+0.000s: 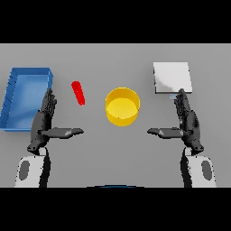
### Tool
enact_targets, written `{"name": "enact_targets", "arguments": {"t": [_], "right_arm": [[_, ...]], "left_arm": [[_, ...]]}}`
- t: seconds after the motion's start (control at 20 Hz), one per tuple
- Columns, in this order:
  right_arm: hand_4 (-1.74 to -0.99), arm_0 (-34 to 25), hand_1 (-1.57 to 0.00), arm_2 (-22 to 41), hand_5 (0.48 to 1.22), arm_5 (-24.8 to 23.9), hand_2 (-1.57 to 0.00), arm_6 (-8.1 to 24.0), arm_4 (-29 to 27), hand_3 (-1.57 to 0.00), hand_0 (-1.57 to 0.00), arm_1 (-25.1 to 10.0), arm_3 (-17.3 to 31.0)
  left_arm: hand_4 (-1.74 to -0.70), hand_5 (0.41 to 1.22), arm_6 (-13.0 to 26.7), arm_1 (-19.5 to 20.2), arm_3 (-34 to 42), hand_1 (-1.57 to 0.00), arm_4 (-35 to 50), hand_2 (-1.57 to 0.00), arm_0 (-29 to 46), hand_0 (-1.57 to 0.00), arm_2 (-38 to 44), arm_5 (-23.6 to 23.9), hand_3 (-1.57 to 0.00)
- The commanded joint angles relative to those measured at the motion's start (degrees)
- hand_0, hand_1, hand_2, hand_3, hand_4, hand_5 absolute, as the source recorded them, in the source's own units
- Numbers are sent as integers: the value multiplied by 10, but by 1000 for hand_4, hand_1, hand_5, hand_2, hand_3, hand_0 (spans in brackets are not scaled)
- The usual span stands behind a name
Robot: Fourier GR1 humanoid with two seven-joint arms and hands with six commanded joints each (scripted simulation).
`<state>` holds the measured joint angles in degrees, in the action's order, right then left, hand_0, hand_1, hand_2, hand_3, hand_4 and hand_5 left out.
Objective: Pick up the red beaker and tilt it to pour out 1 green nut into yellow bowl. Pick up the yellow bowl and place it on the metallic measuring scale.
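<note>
The red beaker [78, 93] shows as a slim red shape on the table, left of centre. The yellow bowl [122, 106] stands in the middle, and I see nothing inside it. At the back right sits the metallic measuring scale [172, 77], a pale square plate. My left hand [43, 121] hovers open below and left of the beaker, fingers straight, thumb pointing inward. My right hand [187, 122] is open too, just in front of the scale and right of the bowl. Neither hand touches anything. No green nut is visible.
A blue tray [15, 101] lies at the far left, close beside my left hand's fingers. Grey table surface [115, 149] stretches between the two hands in front of the bowl.
</note>
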<state>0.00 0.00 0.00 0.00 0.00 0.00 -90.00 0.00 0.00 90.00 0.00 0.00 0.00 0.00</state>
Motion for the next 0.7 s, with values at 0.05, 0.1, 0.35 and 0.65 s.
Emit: {"name": "enact_targets", "arguments": {"t": [0.05, 0.1, 0.35, 0.65], "right_arm": [[-1245, -2, 1, 1, 681, -2, 1, 2, 1, 1, 1, 1, 1], [-1245, -3, 1, 2, 681, -2, 1, 2, 2, 1, 1, 2, 2], [-1242, 25, 1, 46, 678, -26, 1, -54, 102, 1, 1, -28, -32], [-1245, 56, 1, 80, 681, -32, 1, -52, 154, 1, 1, -36, -73]], "left_arm": [[-1204, 652, 3, -2, -3, 1, -2, 1, -5, 1, -1, 3, 1], [-1204, 652, 5, -4, -6, 1, -3, 1, -9, 1, -2, 5, 1], [-1207, 649, 1, 12, 23, 1, -60, 1, 8, 1, -41, 8, 1], [-1230, 662, 29, 24, 60, 1, -90, 1, 25, 1, -71, 0, 1]]}}
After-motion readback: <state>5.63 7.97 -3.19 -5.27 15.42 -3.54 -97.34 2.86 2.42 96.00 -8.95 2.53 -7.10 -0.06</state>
